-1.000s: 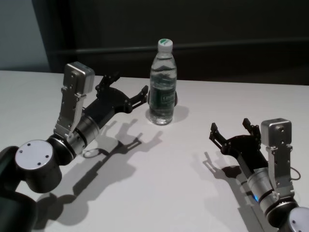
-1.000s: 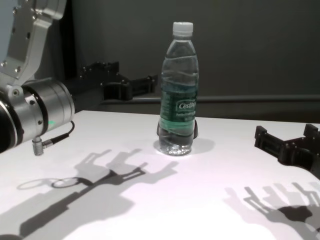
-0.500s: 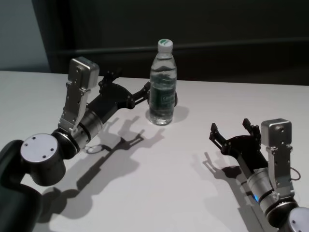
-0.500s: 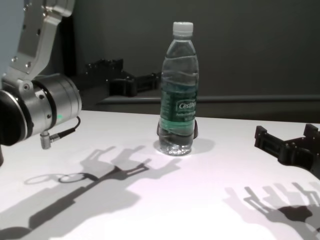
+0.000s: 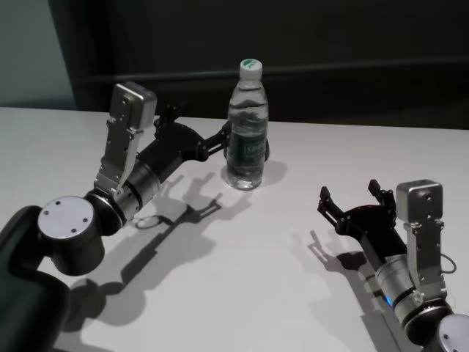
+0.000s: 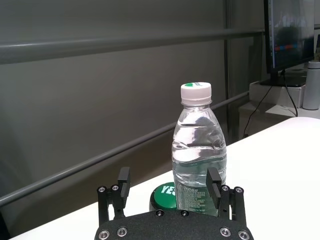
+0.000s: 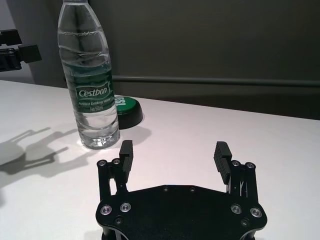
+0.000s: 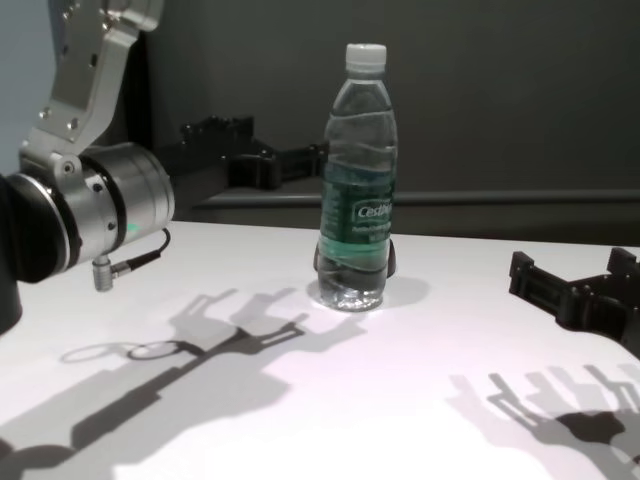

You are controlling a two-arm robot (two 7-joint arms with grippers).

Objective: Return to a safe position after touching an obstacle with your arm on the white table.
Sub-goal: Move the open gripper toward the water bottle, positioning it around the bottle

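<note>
A: What is seen at nine o'clock of the white table (image 5: 242,279)?

B: The left end effector (image 5: 196,139) is held above the surface, its fingers spread wide and nothing gripped. One fingertip (image 5: 224,134) is seen right at the bottle's label; whether contact is made cannot be told.

A: And at twelve o'clock?

B: The obstacle (image 5: 247,126), a clear water bottle with a white cap, is stood upright and looks nearly full. A green disc (image 7: 126,109) is seen just behind its base. The bottle is judged tall, fairly heavy, smooth and easily tipped by a push high up. If it had to be held, the labelled waist would be chosen.

A: At four o'clock?

B: The right end effector (image 5: 350,199) is parked low, wide open and empty, well apart from the bottle.
</note>
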